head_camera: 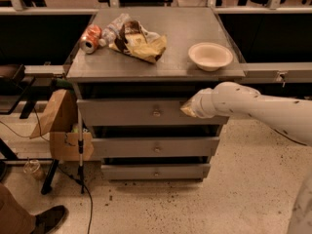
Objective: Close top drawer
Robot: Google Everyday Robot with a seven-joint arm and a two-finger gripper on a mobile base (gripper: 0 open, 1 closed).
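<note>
The top drawer [126,113] is the widest grey front under the counter, with a small metal knob [156,113] at its middle. It stands out only slightly from the cabinet. My gripper [187,109] at the end of the white arm [253,108] presses against the right part of the drawer front, right of the knob. Below it are a narrower second drawer front [156,147] and the shortest bottom one [155,171].
On the grey counter [180,38] lie an orange can [90,38], a plastic bottle [113,29], a chip bag [139,43] and a white bowl [210,56]. An open cardboard box [67,145] stands left of the cabinet. A shoe [48,218] shows at the bottom left.
</note>
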